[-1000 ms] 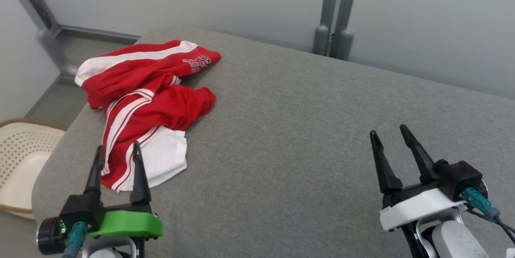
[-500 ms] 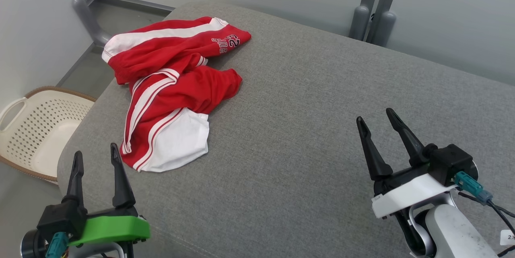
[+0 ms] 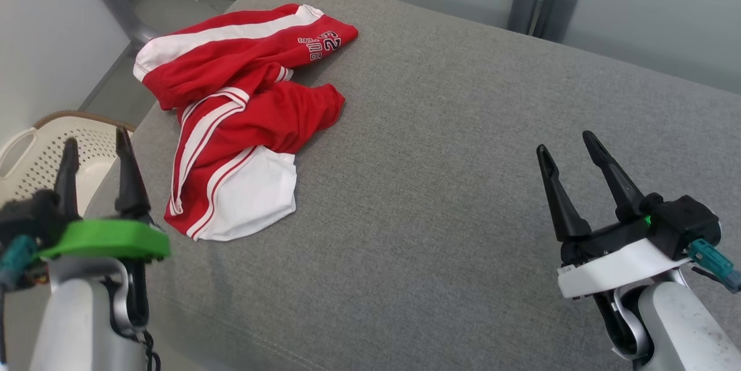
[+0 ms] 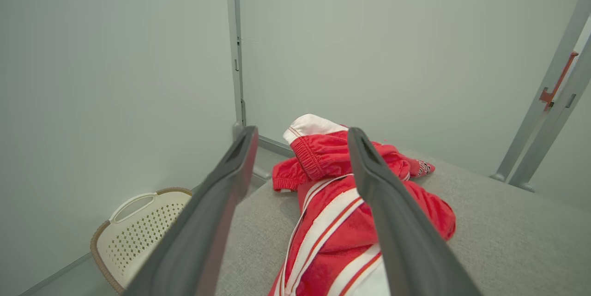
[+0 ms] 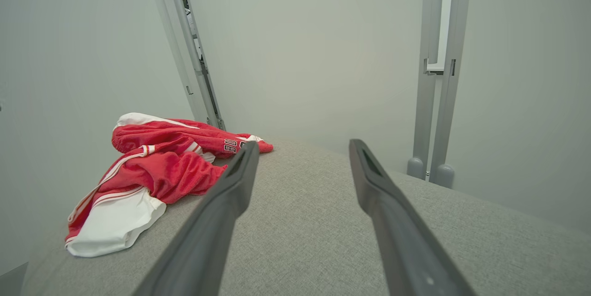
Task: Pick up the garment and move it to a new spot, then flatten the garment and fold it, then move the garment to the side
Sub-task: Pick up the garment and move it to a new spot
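Shows a red and white garment [image 3: 243, 122] in a bunched heap on a gray cushion [image 3: 440, 197], up at ten o'clock in the head view, close to the cushion's far left corner. Has white stripes down the red cloth, a plain white flap at the heap's six o'clock end, and small letters near its one o'clock tip. Lies loose, apart from both grippers. Shows a cream basket [image 3: 29, 151] with little holes at nine o'clock, down on the floor beside the cushion's left edge. Finds the left gripper [image 3: 95, 136] at eight o'clock, green at its base, in front of the basket, near the white flap but not touching. Keeps its two dark fingers spread wide, with nothing between them. Finds the right gripper [image 3: 564, 141] at four o'clock, white at its base, above bare cushion and well apart from the garment. Stands just as wide open, holding nothing. From the left wrist, looks past the left gripper [image 4: 301, 130] onto the garment [image 4: 323, 166], from the middle down to six o'clock, with the basket [image 4: 138, 226] at seven o'clock. From the right wrist, looks past the right gripper [image 5: 303, 142] at plain cushion [image 5: 300, 222], with the garment [image 5: 161, 166] off at nine o'clock and two gray posts [image 5: 436, 102] at two o'clock.
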{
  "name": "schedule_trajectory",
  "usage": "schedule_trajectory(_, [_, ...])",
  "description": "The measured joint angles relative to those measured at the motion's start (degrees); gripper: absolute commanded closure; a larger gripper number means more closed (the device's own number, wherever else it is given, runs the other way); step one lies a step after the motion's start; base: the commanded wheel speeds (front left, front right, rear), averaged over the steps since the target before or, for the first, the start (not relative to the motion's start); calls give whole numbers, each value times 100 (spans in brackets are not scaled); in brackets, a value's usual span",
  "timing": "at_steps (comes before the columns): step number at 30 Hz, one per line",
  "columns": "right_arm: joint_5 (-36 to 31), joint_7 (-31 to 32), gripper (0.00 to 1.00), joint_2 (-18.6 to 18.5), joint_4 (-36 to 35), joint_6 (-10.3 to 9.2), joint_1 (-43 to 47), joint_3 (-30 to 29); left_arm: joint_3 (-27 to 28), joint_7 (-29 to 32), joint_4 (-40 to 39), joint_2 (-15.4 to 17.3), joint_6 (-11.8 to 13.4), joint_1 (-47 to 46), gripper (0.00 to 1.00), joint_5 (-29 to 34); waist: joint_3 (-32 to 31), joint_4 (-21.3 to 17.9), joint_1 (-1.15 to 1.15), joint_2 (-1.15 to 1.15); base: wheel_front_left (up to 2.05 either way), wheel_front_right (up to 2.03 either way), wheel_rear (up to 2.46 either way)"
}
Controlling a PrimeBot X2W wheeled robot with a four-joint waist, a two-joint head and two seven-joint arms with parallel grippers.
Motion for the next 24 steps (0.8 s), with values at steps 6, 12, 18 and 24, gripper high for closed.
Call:
schedule_trajectory(6, [-51,0,0,-126,-354,0,-131,48,172,679,711,409,-158,-1221,0,-360,331,-102,0,0,0,0,0])
schedule_trajectory(12, [-68,0,0,-252,-538,0,-365,81,364,1313,1540,789,-255,-2247,0,-724,654,-398,0,0,0,0,0])
schedule_trajectory(18, [-66,0,0,-392,-676,0,-660,86,471,2089,2533,1302,-370,-3122,0,-1035,1069,-729,1,0,0,0,0])
schedule_trajectory(24, [-64,0,0,-478,-746,0,-884,134,494,2804,3364,1608,-482,-3673,0,-1370,1474,-1087,1,0,0,0,0])
